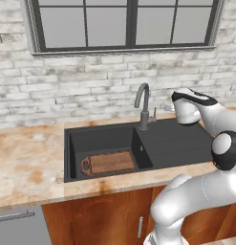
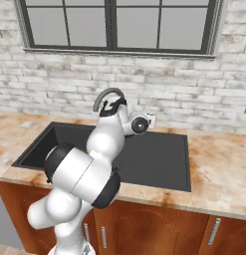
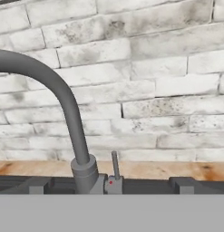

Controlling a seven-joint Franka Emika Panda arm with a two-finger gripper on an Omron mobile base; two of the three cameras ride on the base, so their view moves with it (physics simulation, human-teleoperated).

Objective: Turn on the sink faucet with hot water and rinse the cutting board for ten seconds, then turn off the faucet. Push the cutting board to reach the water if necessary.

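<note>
The dark sink [image 1: 179, 143] is set into the counter, with its basin on the left and a flat drainboard on the right. A brown cutting board [image 1: 110, 162] lies flat on the basin floor, its handle loop to the left. The grey gooseneck faucet [image 1: 144, 106] stands behind the basin's right edge, its spout arching left, and no water runs from it. Its thin lever [image 3: 115, 164] stands upright beside the faucet base [image 3: 85, 174]. My gripper [image 3: 113, 186] is open, level with the lever and a short way in front of it. It hovers over the drainboard to the right of the faucet [image 1: 170, 106].
A white brick wall [image 1: 91, 91] with a window above runs close behind the faucet. Marbled counter [image 1: 28, 162] stretches to the left of the sink and also to its right [image 2: 219, 169]. Wooden cabinet doors [image 1: 105, 220] sit below.
</note>
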